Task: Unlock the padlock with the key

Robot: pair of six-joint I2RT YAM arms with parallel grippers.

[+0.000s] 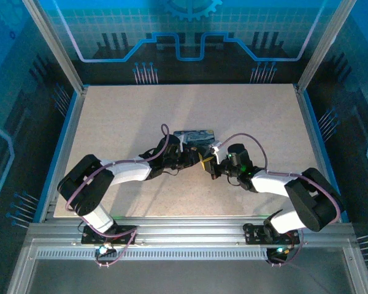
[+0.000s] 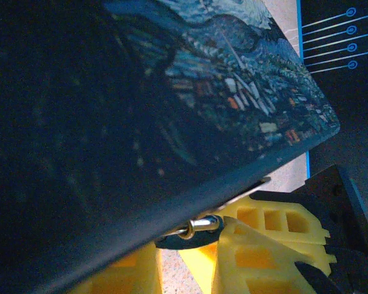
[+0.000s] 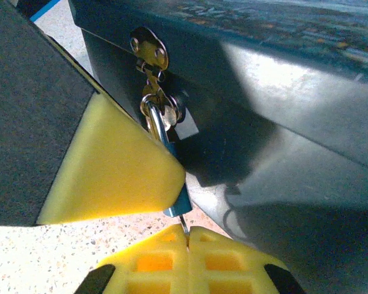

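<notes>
The small blue padlock (image 3: 179, 205) hangs by its silver shackle from the hasp (image 3: 148, 52) on the front of the dark starry-print box (image 3: 282, 92). A thin silvery key (image 3: 183, 224) points up into the padlock's underside. My right gripper (image 3: 187, 236) is shut on the key, its yellow fingers pressed together. One yellow finger (image 3: 110, 171) of my left gripper covers most of the padlock's side. In the left wrist view the padlock (image 2: 205, 224) sits under the box's edge between the yellow fingers of my left gripper (image 2: 184, 257), which is shut on it. From above, both grippers (image 1: 195, 158) (image 1: 210, 165) meet in front of the box (image 1: 193, 136).
The box stands near the middle of the speckled tabletop (image 1: 122, 116). Metal frame posts (image 1: 52, 43) rise at the table's corners and a blue rim (image 1: 316, 135) runs along its sides. The arms' cables (image 1: 165, 131) loop close to the box.
</notes>
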